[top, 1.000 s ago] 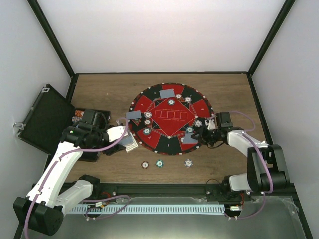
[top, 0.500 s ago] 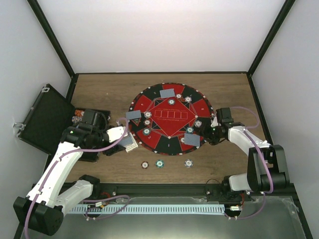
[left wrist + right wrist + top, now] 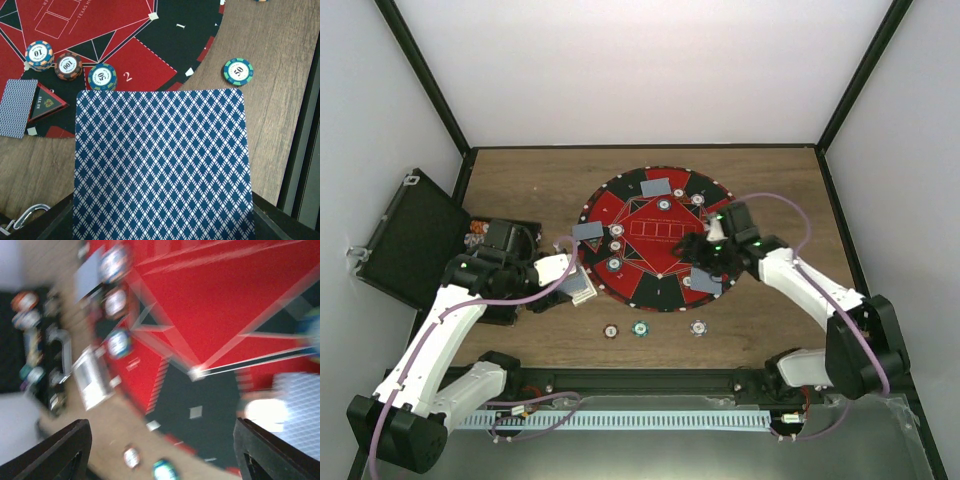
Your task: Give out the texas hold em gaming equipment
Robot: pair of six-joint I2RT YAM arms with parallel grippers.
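My left gripper [image 3: 572, 284] is shut on a stack of playing cards [image 3: 160, 165] with blue diamond backs, held at the left edge of the round red and black poker mat [image 3: 660, 262]. Its fingers grip the stack's sides. Single cards lie face down on the mat at the left [image 3: 588, 232], the far side [image 3: 655, 186] and the lower right [image 3: 706, 283]. Three poker chips [image 3: 68, 65] sit in a row on the mat. My right gripper [image 3: 703, 250] hovers over the mat's right half, open and holding nothing [image 3: 172, 455]; that view is blurred.
Three loose chips [image 3: 640, 328] lie on the wood in front of the mat, one of them a green "50" chip [image 3: 238, 71]. A black hinged case [image 3: 415, 235] stands open at the far left, with more chips [image 3: 475, 232] inside it. The arm bases and a rail [image 3: 640, 385] line the near edge.
My right gripper opened and left a card on the mat's lower right sector, drew back right, then swung left over the mat. The left arm and its cards stayed still.
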